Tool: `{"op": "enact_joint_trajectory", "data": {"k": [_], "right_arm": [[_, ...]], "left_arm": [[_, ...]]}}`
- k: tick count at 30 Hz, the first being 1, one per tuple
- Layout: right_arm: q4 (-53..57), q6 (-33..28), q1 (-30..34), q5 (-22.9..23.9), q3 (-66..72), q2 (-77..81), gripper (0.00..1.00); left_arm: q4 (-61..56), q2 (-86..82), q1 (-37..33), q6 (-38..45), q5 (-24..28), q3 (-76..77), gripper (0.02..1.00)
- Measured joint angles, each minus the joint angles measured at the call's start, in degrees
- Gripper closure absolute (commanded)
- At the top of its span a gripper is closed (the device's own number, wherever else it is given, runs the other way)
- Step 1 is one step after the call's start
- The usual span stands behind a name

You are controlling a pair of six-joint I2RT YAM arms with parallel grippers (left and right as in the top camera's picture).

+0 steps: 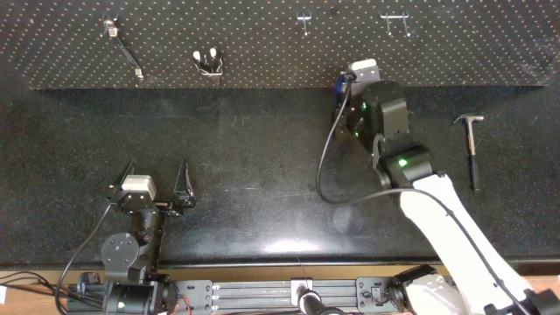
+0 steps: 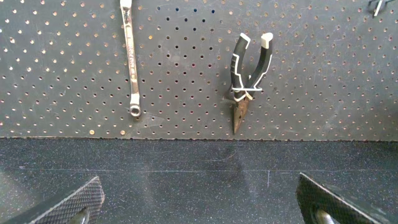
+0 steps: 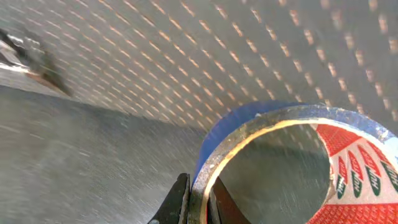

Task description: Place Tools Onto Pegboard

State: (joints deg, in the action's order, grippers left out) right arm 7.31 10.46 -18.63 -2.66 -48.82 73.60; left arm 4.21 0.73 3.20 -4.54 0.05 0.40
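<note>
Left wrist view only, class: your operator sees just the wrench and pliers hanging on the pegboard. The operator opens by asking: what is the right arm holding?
Observer: The right gripper has its jaws shut on a roll of blue tape, close to the pegboard.
Operator: Is any tool lying loose?
Observer: Yes, a hammer lies on the table, to the right of the right arm.
Operator: Are there free places to hang things?
Observer: Bare hooks stick out of the pegboard's right half.
</note>
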Motion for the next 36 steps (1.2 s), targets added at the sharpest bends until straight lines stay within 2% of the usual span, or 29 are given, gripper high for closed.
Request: {"op": "enact_joint_trajectory", "data": {"k": [8, 27, 36], "right_arm": [[-11.45, -6.51, -6.36, 0.17, -0.02, -0.33, 0.928], [-18.32, -10.64, -6.58, 0.46, 0.0, -0.33, 0.928], [-20.2, -11.26, -6.58, 2.47, 0.0, -0.33, 0.928]], "left_arm": [[-0.02, 0.0, 0.0, 0.0, 0.0, 0.0, 0.023], [0.0, 0.0, 0.0, 0.0, 0.0, 0.0, 0.023], [0.0, 0.0, 0.0, 0.0, 0.0, 0.0, 0.023]]}}
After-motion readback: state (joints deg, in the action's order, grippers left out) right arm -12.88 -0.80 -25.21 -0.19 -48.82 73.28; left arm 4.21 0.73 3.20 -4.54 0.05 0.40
